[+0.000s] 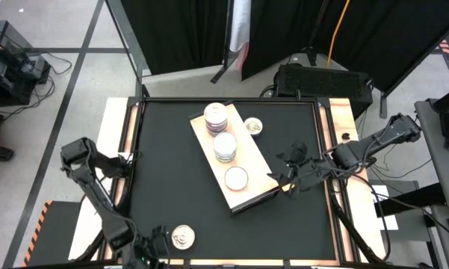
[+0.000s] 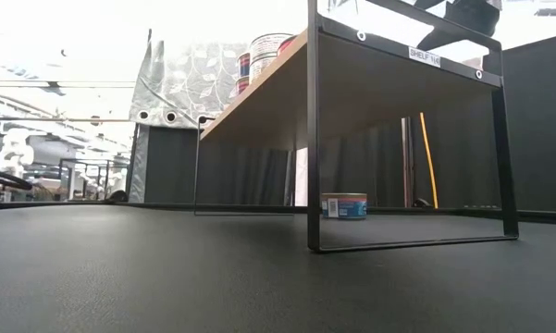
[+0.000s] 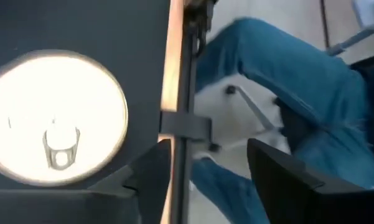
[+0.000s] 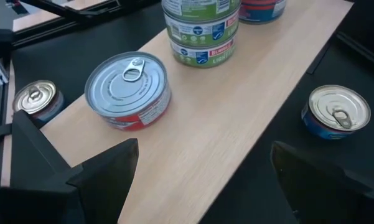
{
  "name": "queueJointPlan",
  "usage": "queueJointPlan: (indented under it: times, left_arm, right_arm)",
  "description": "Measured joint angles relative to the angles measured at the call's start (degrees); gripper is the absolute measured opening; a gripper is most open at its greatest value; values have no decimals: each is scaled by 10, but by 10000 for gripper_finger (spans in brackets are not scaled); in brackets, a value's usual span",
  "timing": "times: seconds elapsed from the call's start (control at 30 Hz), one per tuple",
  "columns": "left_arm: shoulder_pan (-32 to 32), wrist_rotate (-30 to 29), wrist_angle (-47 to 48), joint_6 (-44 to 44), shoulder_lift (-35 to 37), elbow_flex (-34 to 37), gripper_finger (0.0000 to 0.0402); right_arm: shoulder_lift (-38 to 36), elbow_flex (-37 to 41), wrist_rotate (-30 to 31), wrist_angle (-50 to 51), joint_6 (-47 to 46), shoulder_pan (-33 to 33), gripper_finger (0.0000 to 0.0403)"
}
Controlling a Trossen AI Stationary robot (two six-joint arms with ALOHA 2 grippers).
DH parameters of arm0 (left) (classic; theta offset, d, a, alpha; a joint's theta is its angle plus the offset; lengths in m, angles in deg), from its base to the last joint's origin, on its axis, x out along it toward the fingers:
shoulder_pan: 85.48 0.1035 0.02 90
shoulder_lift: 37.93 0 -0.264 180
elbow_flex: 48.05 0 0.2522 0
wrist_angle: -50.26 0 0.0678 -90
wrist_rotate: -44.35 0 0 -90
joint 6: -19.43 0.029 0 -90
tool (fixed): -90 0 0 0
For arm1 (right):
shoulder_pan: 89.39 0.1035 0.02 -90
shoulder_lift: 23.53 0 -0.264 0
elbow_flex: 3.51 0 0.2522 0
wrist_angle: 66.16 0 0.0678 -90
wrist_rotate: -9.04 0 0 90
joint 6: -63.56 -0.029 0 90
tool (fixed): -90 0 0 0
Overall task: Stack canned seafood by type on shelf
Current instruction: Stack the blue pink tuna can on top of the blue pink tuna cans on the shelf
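Left gripper [image 1: 151, 245], fingers apart and holding nothing, hovers at the table's near edge with a loose tin [image 1: 183, 237] just to its right, making it the nearer arm. Farther off, the right gripper [image 1: 291, 173] waits spread wide at the near right corner of the shelf [image 1: 248, 190], which carries three tin piles.

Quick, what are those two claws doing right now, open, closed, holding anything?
Left gripper: open, empty, beside the loose can at the table's near edge.
Right gripper: wide open, empty, at the shelf's end near the single can.
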Motion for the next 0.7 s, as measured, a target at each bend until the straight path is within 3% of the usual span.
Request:
queueJointPlan:
  times: [0.17, 0.5, 0.7]
  left_arm:
    - [-1, -48, 9, 29, -44, -16, 164]
    - [0, -63, 33, 25, -69, -17, 50]
    - [3, -33, 160, 24, -66, -63, 5]
  right_arm:
    - [0, 0, 2, 0, -7, 13, 359]
    - [0, 0, 15, 2, -4, 27, 359]
    - [0, 0, 16, 9, 10, 27, 359]
